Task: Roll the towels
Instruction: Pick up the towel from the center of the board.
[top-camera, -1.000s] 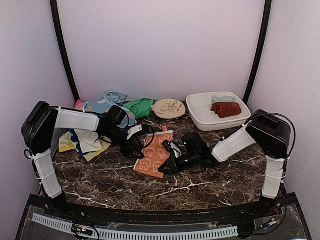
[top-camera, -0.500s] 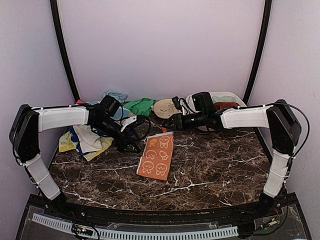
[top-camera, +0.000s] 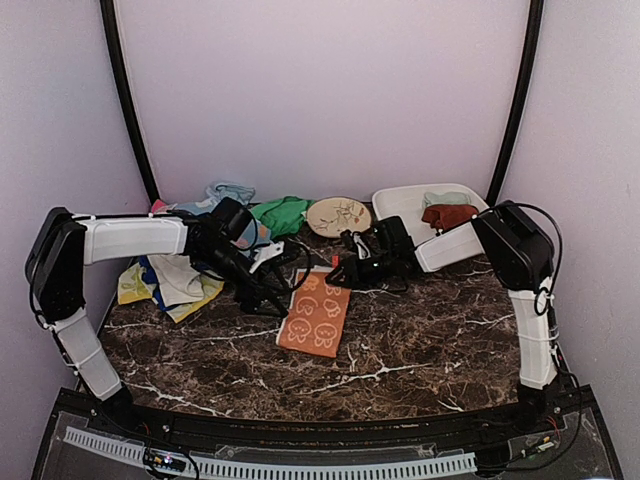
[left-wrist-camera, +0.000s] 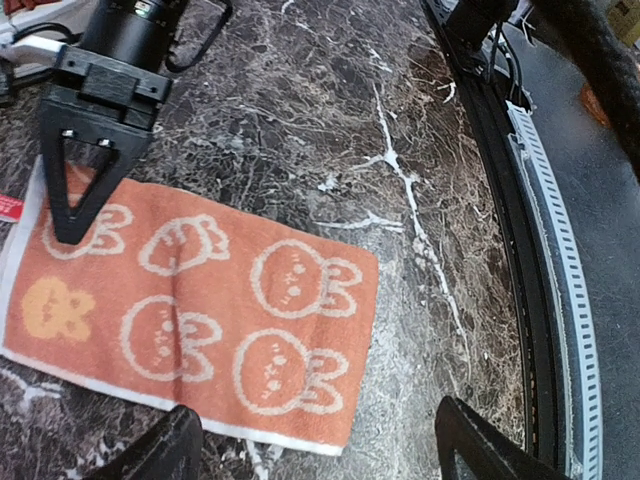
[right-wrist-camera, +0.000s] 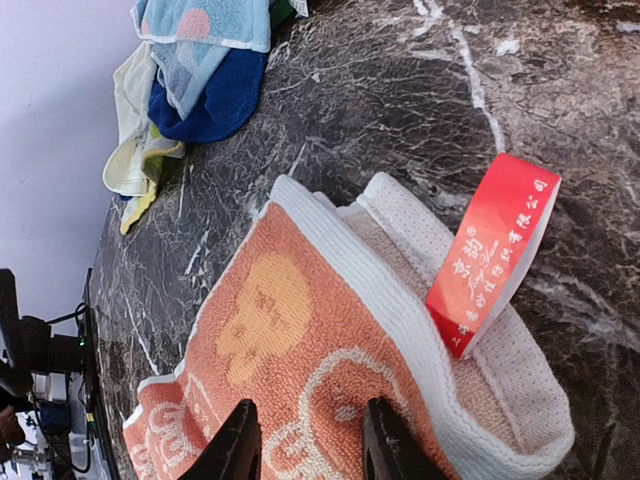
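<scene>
The left arm (top-camera: 135, 238) ran from a raised elbow at 9 o'clock toward the middle. Its left tool (top-camera: 262, 292) tipped down toward 5 o'clock, jaws wide apart. The right arm (top-camera: 455, 245) bent at 3 o'clock and reached toward 9 o'clock, with the right tool (top-camera: 338, 272) low, jaws narrowly parted.

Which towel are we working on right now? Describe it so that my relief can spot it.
On the dark marble table, look at the middle, in front of the round plate. The orange towel lies mostly flat there. Unlike the crumpled pile at the left, it carries cream bunny faces and a red label.
</scene>
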